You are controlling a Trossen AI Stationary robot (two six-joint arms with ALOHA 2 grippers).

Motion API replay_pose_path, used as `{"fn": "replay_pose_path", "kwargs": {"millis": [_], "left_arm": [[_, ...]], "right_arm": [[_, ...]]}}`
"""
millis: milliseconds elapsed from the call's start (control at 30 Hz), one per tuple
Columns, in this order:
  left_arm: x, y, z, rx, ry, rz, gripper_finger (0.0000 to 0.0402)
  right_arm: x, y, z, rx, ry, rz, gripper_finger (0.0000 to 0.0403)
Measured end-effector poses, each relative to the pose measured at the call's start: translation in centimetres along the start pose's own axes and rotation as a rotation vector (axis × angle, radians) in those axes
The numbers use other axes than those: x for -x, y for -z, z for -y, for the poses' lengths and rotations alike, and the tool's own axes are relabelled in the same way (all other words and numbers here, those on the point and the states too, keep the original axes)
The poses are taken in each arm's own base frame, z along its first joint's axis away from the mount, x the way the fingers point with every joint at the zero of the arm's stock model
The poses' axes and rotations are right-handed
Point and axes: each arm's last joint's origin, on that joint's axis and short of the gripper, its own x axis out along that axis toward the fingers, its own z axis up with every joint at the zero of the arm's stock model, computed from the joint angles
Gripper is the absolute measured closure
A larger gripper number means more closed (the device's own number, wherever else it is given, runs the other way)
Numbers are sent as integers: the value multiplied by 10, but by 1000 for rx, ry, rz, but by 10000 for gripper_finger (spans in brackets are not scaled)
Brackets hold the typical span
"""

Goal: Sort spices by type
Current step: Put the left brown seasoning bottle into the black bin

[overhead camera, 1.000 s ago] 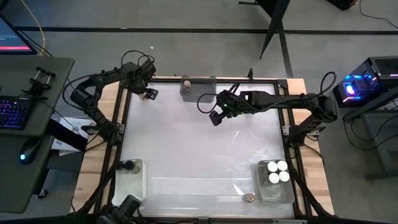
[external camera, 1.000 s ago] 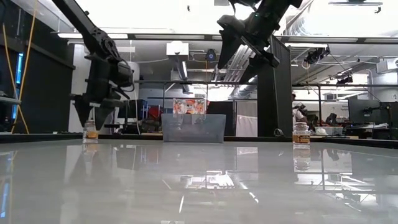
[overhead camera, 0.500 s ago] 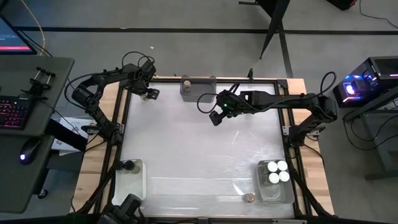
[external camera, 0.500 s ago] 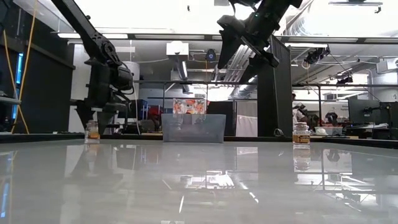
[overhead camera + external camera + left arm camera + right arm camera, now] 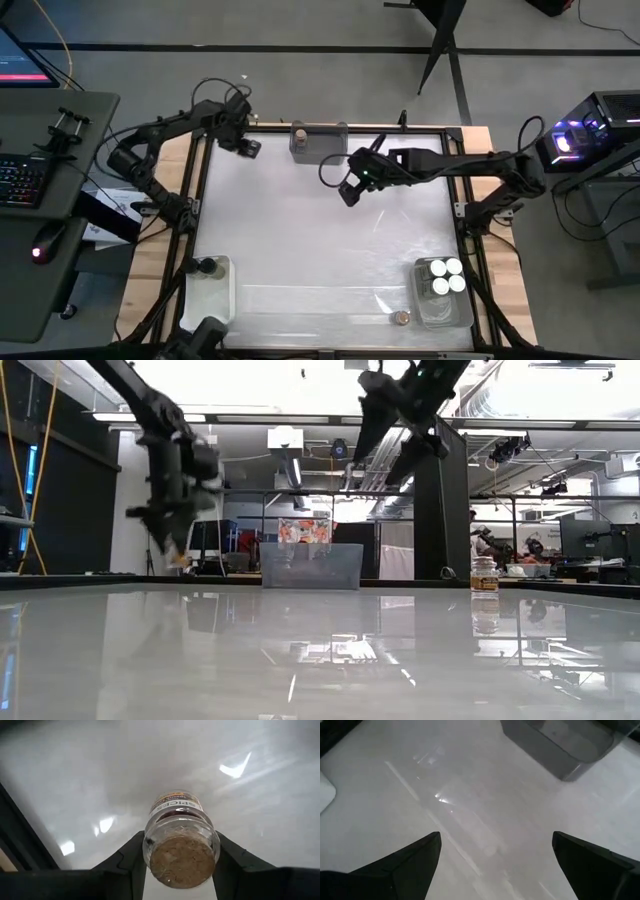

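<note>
Cork-topped spice jar sits clamped between the left gripper's fingers, lifted clear of the white counter, upper left of the high frame. Right gripper hangs over upper centre, fingers spread wide, holding nothing. Grey bin at top centre holds 1 jar. Clear bin lower right holds 4 white-lidded jars; 1 cork-topped jar just beside it. Dark-lidded jar in the lower-left tray.
</note>
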Motion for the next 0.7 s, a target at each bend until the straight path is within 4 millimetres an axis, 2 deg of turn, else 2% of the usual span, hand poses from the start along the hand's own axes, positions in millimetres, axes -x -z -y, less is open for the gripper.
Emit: {"fn": "replay_pose_path", "kwargs": {"millis": [133, 233, 367, 433, 500, 567, 700], "left_arm": [[42, -6, 12, -63, 32, 154, 264], [82, -13, 29, -191, 78, 302, 264], [130, -24, 72, -473, 154, 501, 264], [146, -29, 97, -647, 159, 582, 264], [151, -35, 123, -798, 134, 607, 264], [147, -42, 146, -915, 98, 580, 264], [121, -59, 178, -1112, 22, 433, 264]], "right_arm": [[12, 4, -2, 20, 19, 19, 25], [17, 5, -1, 7, 41, 33, 25], [17, 3, 0, 1, 47, 38, 25], [16, 2, 3, -7, 51, 41, 25], [16, 0, 5, -15, 55, 43, 25], [15, -1, 6, -21, 59, 44, 25], [15, -1, 6, -34, 53, 40, 25]]}}
